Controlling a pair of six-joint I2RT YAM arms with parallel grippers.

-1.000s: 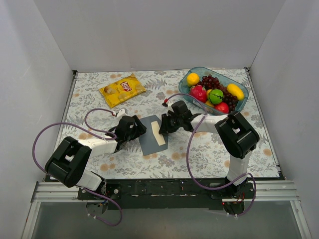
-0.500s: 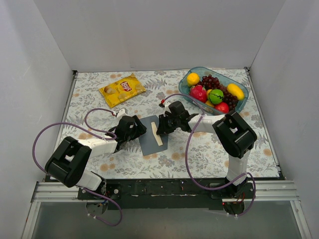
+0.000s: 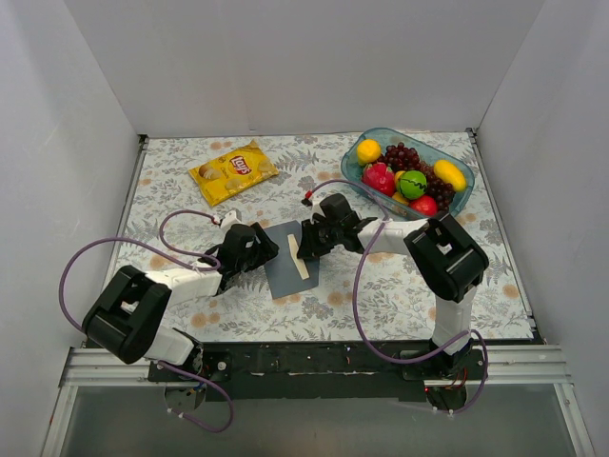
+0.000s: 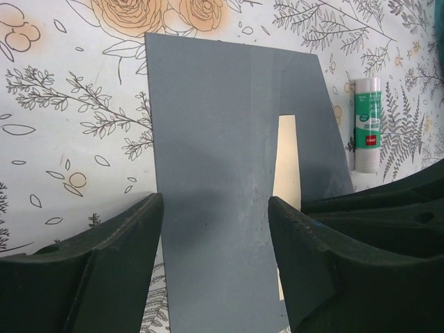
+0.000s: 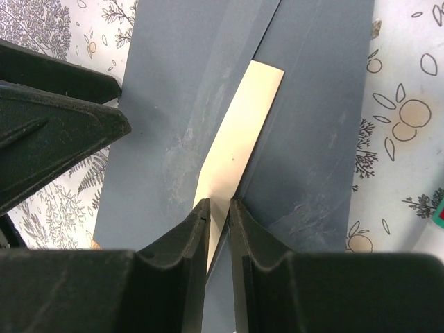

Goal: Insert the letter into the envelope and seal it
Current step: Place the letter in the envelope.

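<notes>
Left gripper [image 4: 215, 208]: jaws spread wide, straddling the near end of the envelope [image 4: 208, 118]. Can't tell if the fingers [image 4: 118, 270] touch it. The envelope lies flat on the floral tablecloth [image 4: 62, 139], centre of the top view.

Right gripper [image 5: 219, 208]: fingers nearly pressed together, with a slim gap left. The near end of the letter [image 5: 236, 139] runs into that gap; can't tell whether it's pinched. The letter sits mostly inside the envelope, and only a narrow cream strip shows between the grey panels.

Glue stick [image 4: 366, 125], white with a green label, lies on the cloth just right of the envelope in the left wrist view.

Further back: Lay's crisp bag [image 3: 233, 171] upper left, clear blue bowl [image 3: 347, 164] of fruit upper right, both well apart from the envelope.
</notes>
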